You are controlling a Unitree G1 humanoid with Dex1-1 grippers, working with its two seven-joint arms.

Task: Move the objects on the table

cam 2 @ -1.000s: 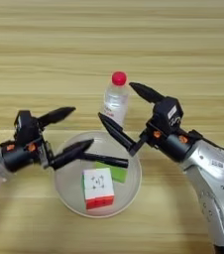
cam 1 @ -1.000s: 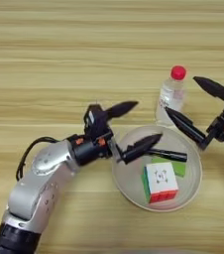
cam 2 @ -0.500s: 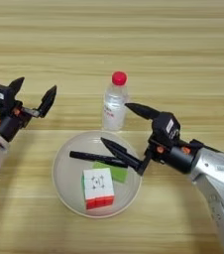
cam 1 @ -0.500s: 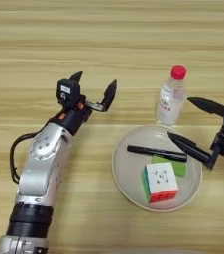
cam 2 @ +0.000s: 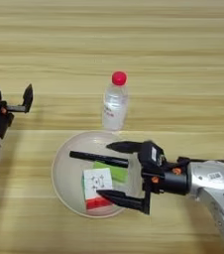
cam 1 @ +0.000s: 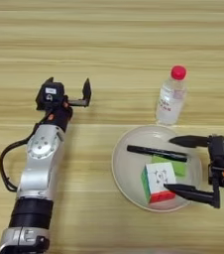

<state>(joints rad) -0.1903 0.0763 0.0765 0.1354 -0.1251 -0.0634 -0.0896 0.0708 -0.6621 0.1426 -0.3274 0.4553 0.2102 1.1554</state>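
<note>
Presently on view, itemised:

Table [cam 1: 114, 39]: wide light-brown wood with horizontal grain stripes, filling both views.

Plate [cam 2: 64, 173]: round, off-white, on the near part of the table, right of centre. It holds three things.

Puzzle cube [cam 2: 97, 183]: on the plate, toward its near side. White face up; a green side and a red lower edge show.

Black pen [cam 1: 156, 152]: lying across the plate on the far side of the cube, running left to right.

Flat green block [cam 1: 171, 164]: on the plate, between the pen and the cube, just beside the cube's far right corner.

Bottle [cam 1: 170, 96]: small, clear plastic, red cap, standing upright on the table just beyond the plate's far rim. Whether it touches the rim cannot be told.

Right gripper [cam 2: 118, 172]: over the right half of the plate, fingers pointing left and spread wide. One finger reaches over the far part of the plate near the pen's right end; the other lies at the cube's near right edge. Nothing is clamped between them.

Left gripper [cam 1: 68, 88]: out on the left of the table, well apart from the plate, raised toward the far side. Fingers parted, nothing between them.

Left arm [cam 1: 39, 168]: silver and black, running from the near left edge up to its gripper.
</note>
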